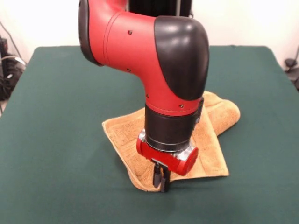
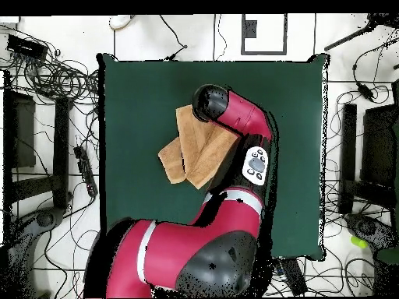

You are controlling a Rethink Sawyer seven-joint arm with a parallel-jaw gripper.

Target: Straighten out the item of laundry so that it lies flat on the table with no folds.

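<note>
The orange-tan towel (image 1: 122, 135) lies folded over itself near the middle of the dark green table (image 1: 56, 116), with a doubled flap sticking out at the right (image 1: 223, 113). My gripper (image 1: 160, 181) points straight down at the towel's near folded edge. Its dark fingers stand close together and pinch the cloth there, low against the table. My red and black arm hides the towel's middle. In the overhead view the towel (image 2: 191, 152) shows as overlapping layers on the table (image 2: 140, 86), and the wrist (image 2: 210, 103) covers the gripper.
Green table top surrounds the towel on all sides. Cables and dark equipment (image 2: 47, 78) lie on the floor beyond the table's edges. A small dark object (image 1: 292, 63) sits off the table's far right corner.
</note>
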